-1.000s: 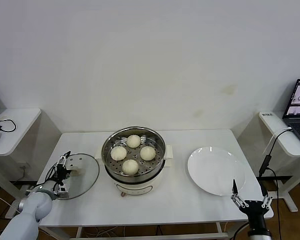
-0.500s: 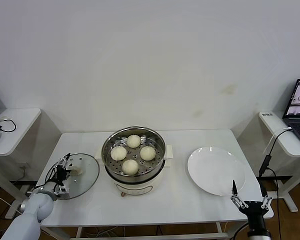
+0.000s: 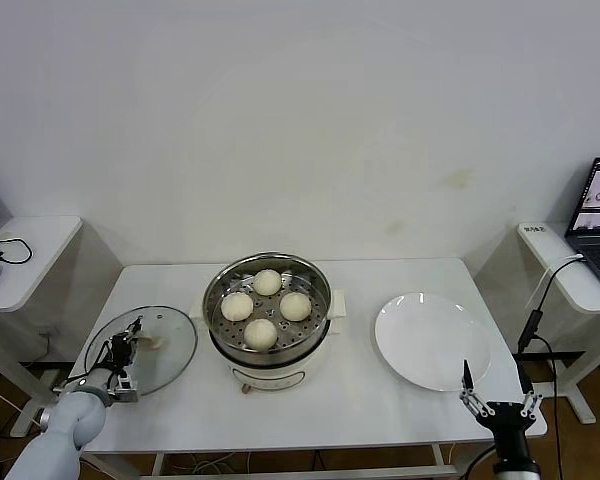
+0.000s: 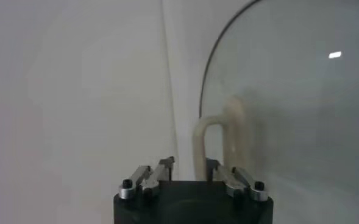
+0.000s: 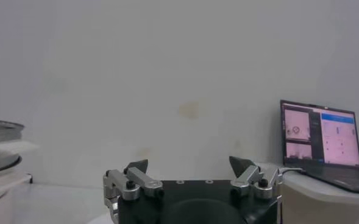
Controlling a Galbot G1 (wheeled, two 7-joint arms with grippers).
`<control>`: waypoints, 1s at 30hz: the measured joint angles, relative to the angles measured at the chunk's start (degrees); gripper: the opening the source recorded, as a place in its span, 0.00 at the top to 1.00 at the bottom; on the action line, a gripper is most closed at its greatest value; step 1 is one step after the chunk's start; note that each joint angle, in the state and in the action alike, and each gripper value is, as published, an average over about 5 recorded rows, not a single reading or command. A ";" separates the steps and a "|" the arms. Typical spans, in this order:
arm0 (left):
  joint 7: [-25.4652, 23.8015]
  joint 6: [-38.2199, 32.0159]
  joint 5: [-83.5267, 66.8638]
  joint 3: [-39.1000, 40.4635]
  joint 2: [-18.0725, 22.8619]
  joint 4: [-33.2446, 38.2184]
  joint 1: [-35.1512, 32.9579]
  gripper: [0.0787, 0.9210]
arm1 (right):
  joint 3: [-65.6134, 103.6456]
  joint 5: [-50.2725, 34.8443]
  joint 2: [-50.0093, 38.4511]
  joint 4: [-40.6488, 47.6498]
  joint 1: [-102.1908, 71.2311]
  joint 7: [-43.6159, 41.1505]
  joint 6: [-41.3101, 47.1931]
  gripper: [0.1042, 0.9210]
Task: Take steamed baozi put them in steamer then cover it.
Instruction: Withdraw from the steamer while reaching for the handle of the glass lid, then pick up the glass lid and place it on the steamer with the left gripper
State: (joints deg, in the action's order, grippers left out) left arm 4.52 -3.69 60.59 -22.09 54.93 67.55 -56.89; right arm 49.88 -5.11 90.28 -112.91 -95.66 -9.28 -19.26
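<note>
White table [image 3: 380,400]: cover [image 3: 165,345] handle half hidden.

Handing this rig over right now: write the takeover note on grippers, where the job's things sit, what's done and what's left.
Left gripper: at the table's left end, closing on the cover by its handle; the cover lies flat on the table.
Right gripper: open, empty, parked at the near right edge.
Steamer: centre of the table, uncovered.
Baozi: all four inside the steamer.
Plate: right of the steamer, bare.
Done: loading the baozi.
Left: carry the cover over and seat it on the steamer.
</note>
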 measured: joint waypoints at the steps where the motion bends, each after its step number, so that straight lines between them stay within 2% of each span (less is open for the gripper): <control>1: 0.22 0.00 0.00 -0.22 0.01 0.26 -0.21 0.87 | -0.01 0.00 0.00 -0.02 0.00 0.00 -0.01 0.12; 4: 0.77 0.13 0.03 -1.04 0.06 1.32 -1.15 0.92 | -0.06 -0.01 -0.07 -0.09 0.01 -0.03 -0.02 0.12; 15: 0.81 2.58 0.10 -7.34 1.39 11.82 -8.52 0.92 | -0.96 0.32 -0.93 -0.61 0.08 -0.05 -0.20 0.12; 30: -5.54 11.00 -2.76 -20.16 2.85 33.11 -20.83 0.92 | -3.24 1.06 -3.23 -0.86 0.18 0.08 -0.15 0.12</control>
State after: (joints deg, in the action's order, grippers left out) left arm -1.02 7.31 57.83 -42.25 57.78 100.66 -77.72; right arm 46.64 -4.04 87.04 -113.78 -95.48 -9.19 -19.41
